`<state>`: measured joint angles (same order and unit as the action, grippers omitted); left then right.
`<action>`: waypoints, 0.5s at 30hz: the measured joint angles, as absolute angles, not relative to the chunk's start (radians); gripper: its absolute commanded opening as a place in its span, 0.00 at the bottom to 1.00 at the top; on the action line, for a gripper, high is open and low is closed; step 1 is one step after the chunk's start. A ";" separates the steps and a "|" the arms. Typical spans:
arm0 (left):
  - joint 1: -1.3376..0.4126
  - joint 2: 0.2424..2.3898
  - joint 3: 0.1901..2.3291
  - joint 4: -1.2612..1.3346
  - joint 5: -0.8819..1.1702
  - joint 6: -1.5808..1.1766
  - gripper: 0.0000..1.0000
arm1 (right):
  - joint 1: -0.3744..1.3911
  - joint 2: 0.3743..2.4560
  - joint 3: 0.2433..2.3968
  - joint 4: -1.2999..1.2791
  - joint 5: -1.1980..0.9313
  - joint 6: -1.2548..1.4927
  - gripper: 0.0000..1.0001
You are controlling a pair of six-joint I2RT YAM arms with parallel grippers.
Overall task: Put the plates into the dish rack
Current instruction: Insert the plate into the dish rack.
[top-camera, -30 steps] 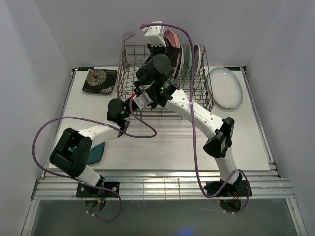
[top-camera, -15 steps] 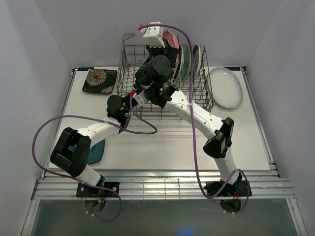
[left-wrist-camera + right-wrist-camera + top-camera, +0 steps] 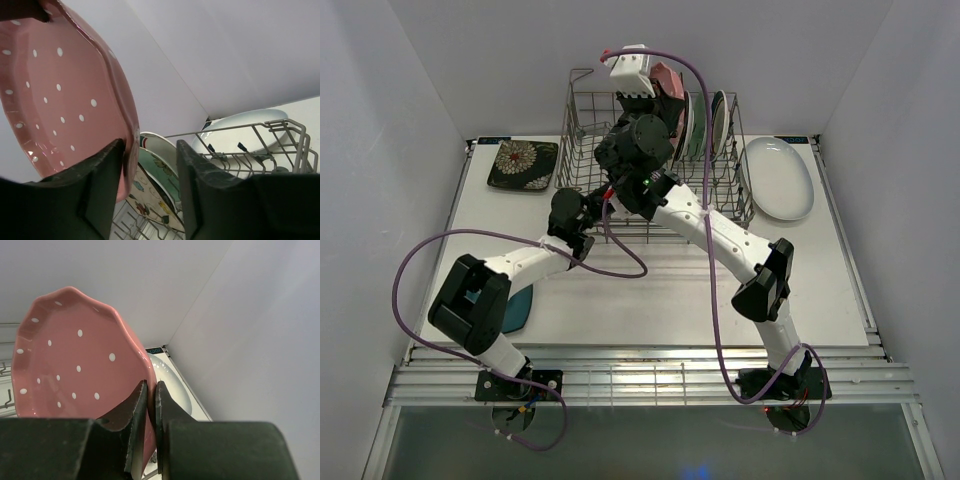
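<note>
- White walls (image 3: 420,70); at twelve o'clock we see the dish rack (image 3: 582,150) half masked.
- Right gripper (image 3: 149,390) pinches pink dotted plate (image 3: 75,360), lower rim hidden.
- Left gripper (image 3: 150,145) gapes wide.

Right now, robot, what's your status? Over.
Right fingers shut on pink dotted plate, over dish rack. Left fingers open. Racked plates close beside it.

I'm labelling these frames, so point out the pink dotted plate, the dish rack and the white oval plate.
pink dotted plate (image 3: 75,355), right wrist view, its dotted face.
dish rack (image 3: 576,150), top external view, left wire wall.
white oval plate (image 3: 780,178), top external view, its centre.
</note>
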<state>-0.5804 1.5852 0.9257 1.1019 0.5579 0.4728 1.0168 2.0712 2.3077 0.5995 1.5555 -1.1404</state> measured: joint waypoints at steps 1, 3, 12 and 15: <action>-0.584 1.588 0.931 1.099 0.556 0.481 0.49 | 1.017 2.072 2.308 0.606 1.557 -1.149 0.08; -0.590 1.590 0.942 1.093 0.537 0.499 0.44 | 1.016 2.075 2.308 0.630 1.558 -1.176 0.08; -0.609 1.601 0.965 1.084 0.470 0.532 0.00 | 1.016 2.083 2.302 0.736 1.566 -1.269 0.08; -0.611 1.601 0.965 1.089 0.464 0.535 0.00 | 1.016 2.083 2.302 0.752 1.565 -1.277 0.08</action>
<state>-0.6106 1.6009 0.9649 1.0893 0.4637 0.5350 1.0164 2.0830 2.3016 0.7525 1.5654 -1.2774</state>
